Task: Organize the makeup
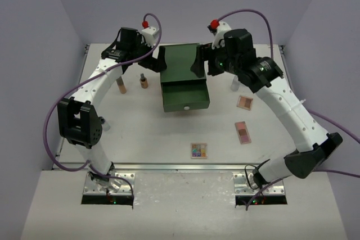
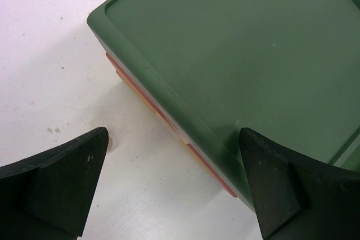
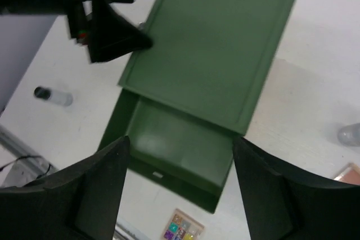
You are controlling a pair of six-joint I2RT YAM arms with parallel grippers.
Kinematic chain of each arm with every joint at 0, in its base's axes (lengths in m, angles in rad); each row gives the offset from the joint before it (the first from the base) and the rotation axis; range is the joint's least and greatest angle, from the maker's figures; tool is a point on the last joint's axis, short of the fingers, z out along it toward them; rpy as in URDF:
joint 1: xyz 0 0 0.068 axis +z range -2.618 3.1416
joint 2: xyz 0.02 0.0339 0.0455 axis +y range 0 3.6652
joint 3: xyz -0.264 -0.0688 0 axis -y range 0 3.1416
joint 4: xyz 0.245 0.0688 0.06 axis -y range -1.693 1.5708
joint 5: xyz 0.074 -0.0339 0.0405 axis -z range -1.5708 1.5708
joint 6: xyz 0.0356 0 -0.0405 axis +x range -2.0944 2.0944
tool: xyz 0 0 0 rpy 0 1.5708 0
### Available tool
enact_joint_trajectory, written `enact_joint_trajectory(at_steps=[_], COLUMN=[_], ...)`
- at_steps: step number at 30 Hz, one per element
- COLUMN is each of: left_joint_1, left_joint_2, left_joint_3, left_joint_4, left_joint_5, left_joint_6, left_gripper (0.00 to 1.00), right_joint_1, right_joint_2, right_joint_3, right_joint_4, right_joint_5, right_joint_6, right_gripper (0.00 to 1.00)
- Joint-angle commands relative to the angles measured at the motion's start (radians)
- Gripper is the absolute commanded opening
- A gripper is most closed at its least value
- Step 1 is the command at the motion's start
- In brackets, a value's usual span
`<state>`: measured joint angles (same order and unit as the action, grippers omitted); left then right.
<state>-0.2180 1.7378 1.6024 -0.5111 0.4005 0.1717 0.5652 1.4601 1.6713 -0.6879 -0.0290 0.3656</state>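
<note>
left gripper [image 2: 173, 136] and right gripper [image 3: 181, 141] gape wide flanking the green box [image 1: 181, 74], eyeshadow palette [image 1: 198, 150] well apart.

White segmented arms [image 1: 93, 91], black joint housings [image 1: 79, 125], black wedge-shaped fingers [image 2: 62, 186], purple cables [image 1: 247, 10], red knobs [image 1: 213, 25] behind the fingers.

The drawer box [image 1: 183, 74] is dark green on top, and its open drawer is the same green. In the left wrist view an orange-red band and a pale yellow one show beneath the lid. The worktop [image 1: 152, 133] is white. The eyeshadow palette [image 1: 198, 150] has a tan frame around teal, purple, yellow and orange squares. The compacts [image 1: 244, 102] are pink-tan with browner centres. The tubes [image 1: 120, 85] are peach with dark caps. The arms [image 1: 287, 105] are white with black joints and the cables [image 1: 247, 10] purple. The left hand [image 2: 173, 132] and right hand [image 3: 181, 140] are black.
</note>
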Motion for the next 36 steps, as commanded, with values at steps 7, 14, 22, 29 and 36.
enact_joint_trajectory(at_steps=[7, 14, 22, 29, 36], left_joint_1=[-0.014, -0.015, -0.017, -0.021, -0.026], left_joint_2=[-0.028, 0.060, 0.120, 0.153, 0.149], left_joint_3=[0.013, 0.078, 0.165, 0.206, 0.215], left_joint_4=[0.018, 0.016, 0.014, 0.022, 0.023], left_joint_5=[0.045, 0.121, 0.139, 0.171, 0.153], left_joint_6=[0.009, -0.006, 0.000, -0.005, -0.014], left_gripper=[0.94, 0.87, 0.85, 0.85, 0.87], right_joint_1=[-0.204, -0.205, -0.205, -0.205, -0.205], right_joint_2=[0.237, 0.240, 0.158, 0.120, 0.118], right_joint_3=[-0.012, -0.156, -0.351, -0.402, -0.385], right_joint_4=[0.118, 0.235, 0.384, 0.413, 0.398], right_joint_5=[-0.138, -0.258, -0.305, -0.322, -0.300], right_joint_6=[0.172, 0.249, 0.337, 0.361, 0.363], right_gripper=[0.61, 0.61, 0.55, 0.50, 0.51])
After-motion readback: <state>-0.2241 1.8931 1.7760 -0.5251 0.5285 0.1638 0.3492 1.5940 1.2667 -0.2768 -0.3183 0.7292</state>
